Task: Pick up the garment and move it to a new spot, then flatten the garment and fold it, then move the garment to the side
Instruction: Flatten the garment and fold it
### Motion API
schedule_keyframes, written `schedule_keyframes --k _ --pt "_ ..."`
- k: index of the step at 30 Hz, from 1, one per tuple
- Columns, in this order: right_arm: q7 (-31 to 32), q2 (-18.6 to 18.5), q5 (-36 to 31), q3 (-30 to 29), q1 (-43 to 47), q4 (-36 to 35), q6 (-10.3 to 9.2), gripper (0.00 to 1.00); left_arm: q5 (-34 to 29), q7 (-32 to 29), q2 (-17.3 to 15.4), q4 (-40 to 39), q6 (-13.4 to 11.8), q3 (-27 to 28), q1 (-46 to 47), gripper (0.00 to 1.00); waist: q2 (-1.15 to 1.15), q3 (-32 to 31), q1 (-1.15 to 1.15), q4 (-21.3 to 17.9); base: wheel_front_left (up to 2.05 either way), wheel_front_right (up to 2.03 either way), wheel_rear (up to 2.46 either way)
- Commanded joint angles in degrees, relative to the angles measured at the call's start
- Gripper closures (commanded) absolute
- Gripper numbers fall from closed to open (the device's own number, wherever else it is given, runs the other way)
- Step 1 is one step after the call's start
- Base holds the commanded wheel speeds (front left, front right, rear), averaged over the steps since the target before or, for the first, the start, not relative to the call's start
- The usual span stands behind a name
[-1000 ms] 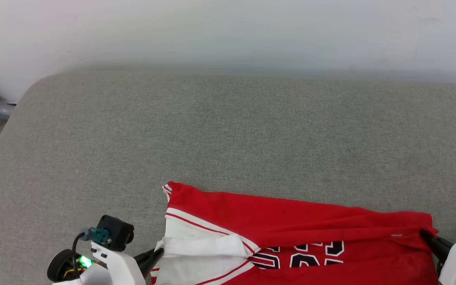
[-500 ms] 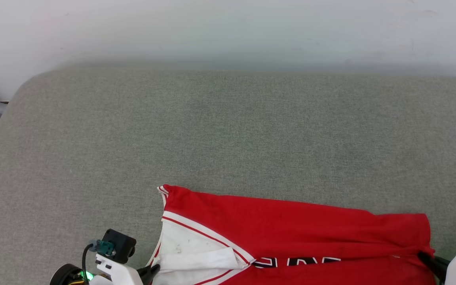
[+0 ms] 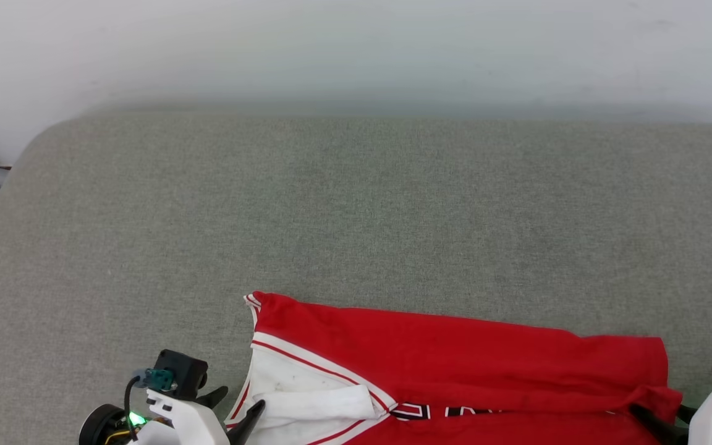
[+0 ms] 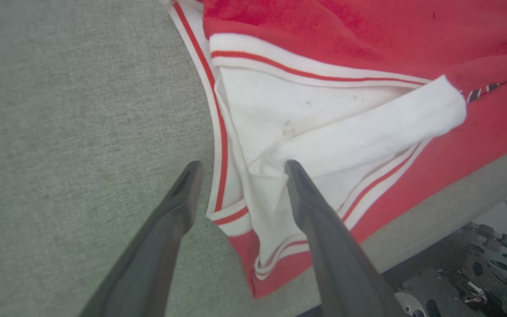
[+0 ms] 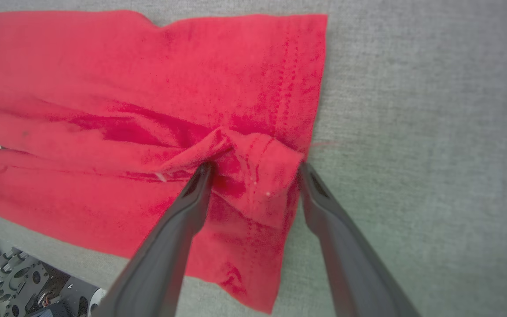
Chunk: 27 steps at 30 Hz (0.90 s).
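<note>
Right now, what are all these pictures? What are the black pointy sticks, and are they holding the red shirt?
It is a robot with two arms, each ending in a claw with two dark fingers. The wide picture comes from a camera on its head. The other two come from cameras on its wrists, looking along the fingers. A red shirt lies on a grey padded surface. The left claw stands open at the shirt's white sleeve, and the right claw is open around a bunched bit of the red hem. Nothing is gripped.
</note>
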<state>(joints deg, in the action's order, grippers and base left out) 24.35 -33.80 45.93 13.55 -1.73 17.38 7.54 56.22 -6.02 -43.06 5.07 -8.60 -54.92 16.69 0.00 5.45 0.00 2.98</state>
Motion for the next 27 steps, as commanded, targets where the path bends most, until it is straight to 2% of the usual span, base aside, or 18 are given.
schedule_keyframes --k 1,6,10,16,21,23,25,27 --pt "0.44 -0.46 0.37 -0.18 0.41 0.16 -0.11 0.0 0.45 0.89 0.02 -0.3 -0.45 0.61 -0.73 0.0 0.0 -0.97 0.0 -0.16 0.0 0.0 0.0" --pt "4.33 -0.2 1.77 -2.41 1.28 -1.72 -0.08 0.0 0.78 3.78 0.01 -1.8 -2.21 2.24 -1.92 0.0 0.0 -3.14 0.0 -0.44 0.0 0.0 0.0" --pt "7.76 0.62 2.52 -5.63 1.93 -4.85 -0.09 0.0 -1.36 9.43 0.06 -3.17 -6.48 4.96 -2.08 0.0 0.0 -4.21 0.0 -0.62 0.0 0.0 0.0" --pt "13.87 3.15 -0.33 -11.42 1.91 -8.9 -0.09 0.0 -2.54 18.34 1.35 -5.77 -11.48 10.38 -3.3 0.0 0.0 -4.35 0.0 -0.43 0.0 0.0 0.0" --pt "20.27 7.59 -4.68 -17.78 0.24 -10.35 -0.09 0.0 -11.61 21.18 1.47 -7.43 -15.29 14.9 -3.18 0.0 0.0 -3.49 0.0 0.08 0.0 0.0 0.0" --pt "22.2 9.52 -7.85 -20.39 -0.08 -10.15 -0.09 0.0 -16.18 21.25 2.57 -8.75 -17.02 18.28 -4.04 0.0 0.0 -3.02 0.0 0.44 0.0 0.0 0.0" --pt "24.0 12.39 -10.59 -23.18 -0.83 -9.86 -0.08 0.0 -19.42 21.28 4.68 -10.73 -17.4 22.22 -5.66 0.0 0.0 -2.39 0.0 0.86 0.0 0.0 0.0" --pt "25.8 15.22 -12.71 -25.91 -1.3 -9.33 -0.08 0.0 -23.05 21.29 5.93 -12.14 -16.51 25.53 -7.18 0.0 0.0 -1.7 0.0 1.33 0.0 0.0 0.0"
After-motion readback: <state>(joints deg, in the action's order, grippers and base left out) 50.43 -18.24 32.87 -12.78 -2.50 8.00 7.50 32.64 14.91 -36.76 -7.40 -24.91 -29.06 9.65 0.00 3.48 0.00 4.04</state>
